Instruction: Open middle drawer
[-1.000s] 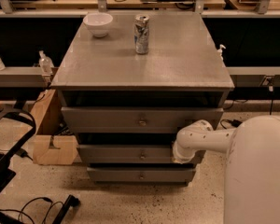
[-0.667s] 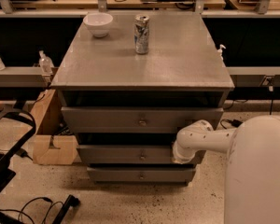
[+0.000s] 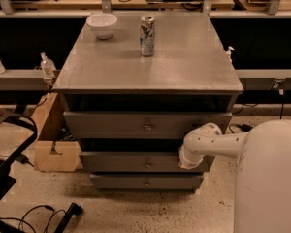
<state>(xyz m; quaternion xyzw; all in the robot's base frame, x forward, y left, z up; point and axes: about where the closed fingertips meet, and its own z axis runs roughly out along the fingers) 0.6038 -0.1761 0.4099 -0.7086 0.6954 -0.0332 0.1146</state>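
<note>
Room: lab floor, grey cabinet (image 3: 184, 57) with three drawers.
middle drawer (image 3: 116, 162): second down, knob (image 3: 148, 165) at centre.
jaws: at arm (image 3: 211, 142) tip by that drawer's right end; open or closed, can't tell.
knob: sideways from jaws, toward centre.

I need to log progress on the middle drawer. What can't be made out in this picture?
All in the camera view:
1. The gripper, at the right end of the middle drawer front: covered by the arm, so contact is unreadable.
2. The middle drawer's inside: dark, shadowed by the top drawer above.
3. The can label: blurred.
4. The robot's body: cut by the right and bottom edges.
</note>
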